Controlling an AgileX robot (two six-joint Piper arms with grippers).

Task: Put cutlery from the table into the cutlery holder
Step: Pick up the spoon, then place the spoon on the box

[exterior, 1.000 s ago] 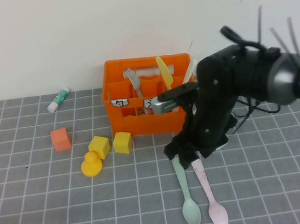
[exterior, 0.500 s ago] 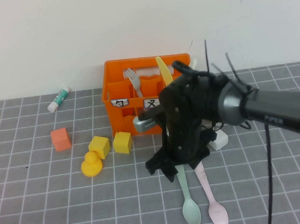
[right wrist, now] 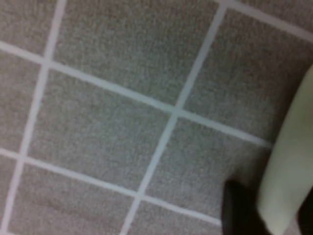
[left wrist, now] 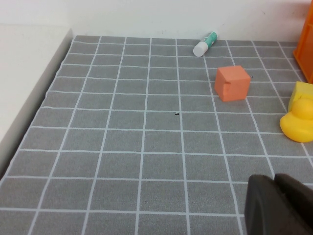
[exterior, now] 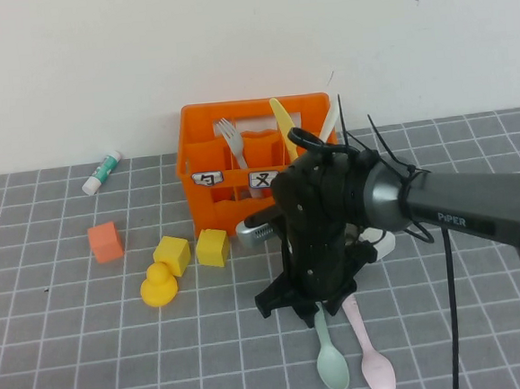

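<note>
The mint-green spoon lies flat on the surface, its handle under the right pincer. I cannot tell if the pincer grips it. It should squeeze the thin handle squarely. The left pincer waits far away.

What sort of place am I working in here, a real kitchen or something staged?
Likely a staged test bench, not a kitchen: a grey tiled mat against a bare white wall, with toy cubes and a rubber duck beside the cutlery holder. The right gripper is down over the spoons; the left gripper idles.
</note>
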